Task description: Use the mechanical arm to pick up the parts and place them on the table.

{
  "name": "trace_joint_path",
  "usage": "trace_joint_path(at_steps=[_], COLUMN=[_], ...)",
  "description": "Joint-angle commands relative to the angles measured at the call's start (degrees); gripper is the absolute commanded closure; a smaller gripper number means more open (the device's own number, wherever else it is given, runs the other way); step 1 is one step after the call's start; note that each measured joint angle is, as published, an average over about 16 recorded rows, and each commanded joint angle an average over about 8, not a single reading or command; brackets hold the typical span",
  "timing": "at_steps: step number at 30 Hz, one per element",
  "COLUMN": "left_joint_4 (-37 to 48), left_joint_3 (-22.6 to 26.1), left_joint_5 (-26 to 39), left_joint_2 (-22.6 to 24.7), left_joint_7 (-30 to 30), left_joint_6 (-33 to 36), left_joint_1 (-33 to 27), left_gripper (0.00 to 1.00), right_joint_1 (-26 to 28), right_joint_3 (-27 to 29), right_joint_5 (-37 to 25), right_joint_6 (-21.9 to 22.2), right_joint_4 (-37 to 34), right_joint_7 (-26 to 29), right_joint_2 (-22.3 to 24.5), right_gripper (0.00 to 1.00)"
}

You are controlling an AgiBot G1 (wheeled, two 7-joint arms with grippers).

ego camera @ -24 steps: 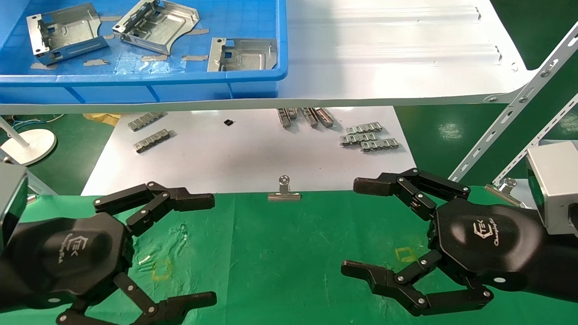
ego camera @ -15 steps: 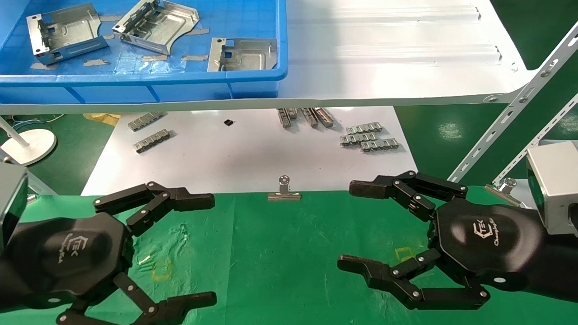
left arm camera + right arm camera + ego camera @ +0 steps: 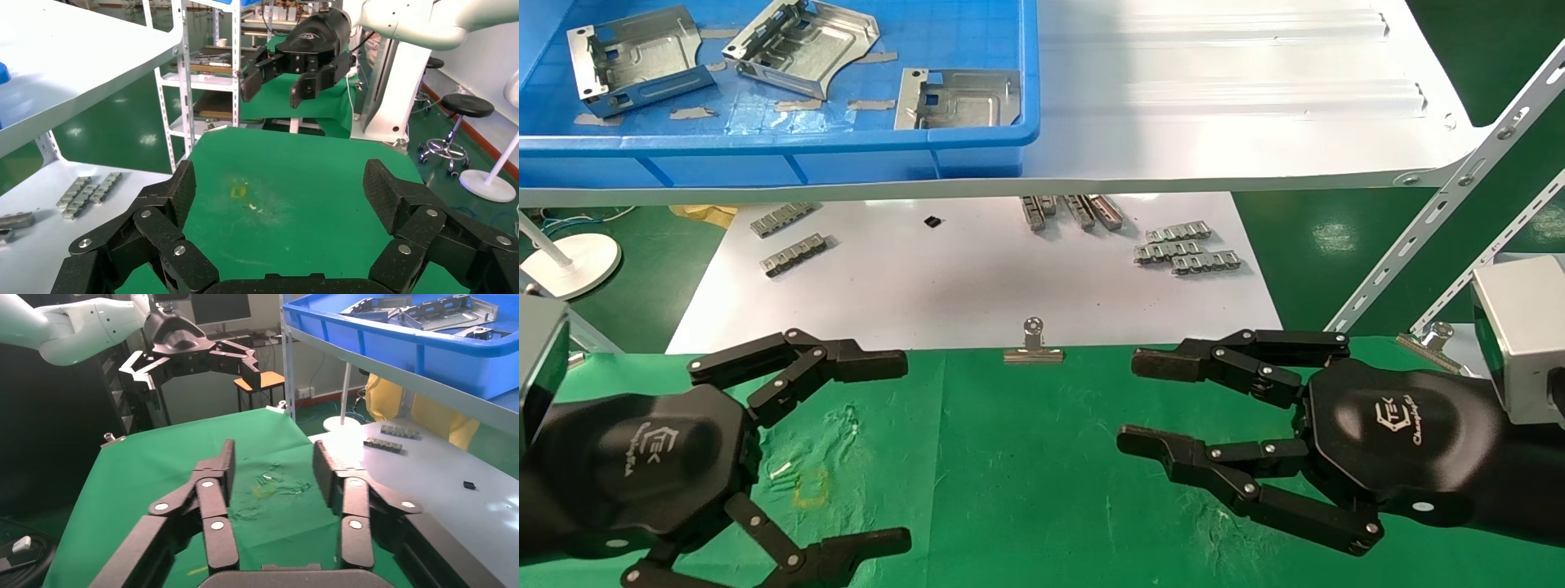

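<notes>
Head view: three parts (image 3: pixel 801 49) lie in a blue bin (image 3: pixel 977 139) on a white shelf (image 3: pixel 1222 90) at 11 o'clock, well apart from both grippers. Below it, a white board (image 3: pixel 960 278) carries small linked strips (image 3: pixel 1185 249). At 6 o'clock lies the table (image 3: pixel 1026 465), with a binder clip (image 3: pixel 1033 347) on its far edge. The left gripper (image 3: pixel 878 449) hovers over the table at 8 o'clock, fingers spread wide, holding nothing. The right gripper (image 3: pixel 1140 404) hovers at 4 o'clock, fingers narrower, also holding nothing.

Left wrist view: wide-spread fingers (image 3: pixel 392 196) frame the table (image 3: pixel 294 177); the right gripper (image 3: pixel 278 76) shows at 12 o'clock.

Right wrist view: fingers (image 3: pixel 223 468), moderately apart, hang over the table (image 3: pixel 165 459); the bin (image 3: pixel 428 346) sits at 2 o'clock.
</notes>
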Motion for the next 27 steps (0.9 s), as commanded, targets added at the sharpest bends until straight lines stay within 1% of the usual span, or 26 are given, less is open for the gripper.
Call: trace_joint_path(at_steps=[1, 22, 25, 27], left_joint_4=[0.00, -0.02, 0.06, 0.37], left_joint_3=[0.00, -0.02, -0.44, -0.85], left_joint_5=[0.00, -0.02, -0.29, -0.29], left_joint_2=[0.00, -0.01, -0.03, 0.03], left_joint_7=[0.00, 0.00, -0.04, -0.39], left_joint_6=[0.00, -0.01, -0.35, -1.14], left_joint_1=[0.00, -0.01, -0.95, -2.66], left_gripper=[0.00, 0.00, 0.00, 0.00], right_joint_1=[0.00, 0.00, 0.00, 0.00], right_joint_3=[0.00, 0.00, 0.00, 0.00], right_joint_5=[0.00, 0.00, 0.00, 0.00], right_joint_6=[0.00, 0.00, 0.00, 0.00], right_joint_4=[0.00, 0.00, 0.00, 0.00], right_joint_7=[0.00, 0.00, 0.00, 0.00], right_joint_2=[0.00, 0.00, 0.00, 0.00], right_gripper=[1.00, 1.00, 1.00, 1.00])
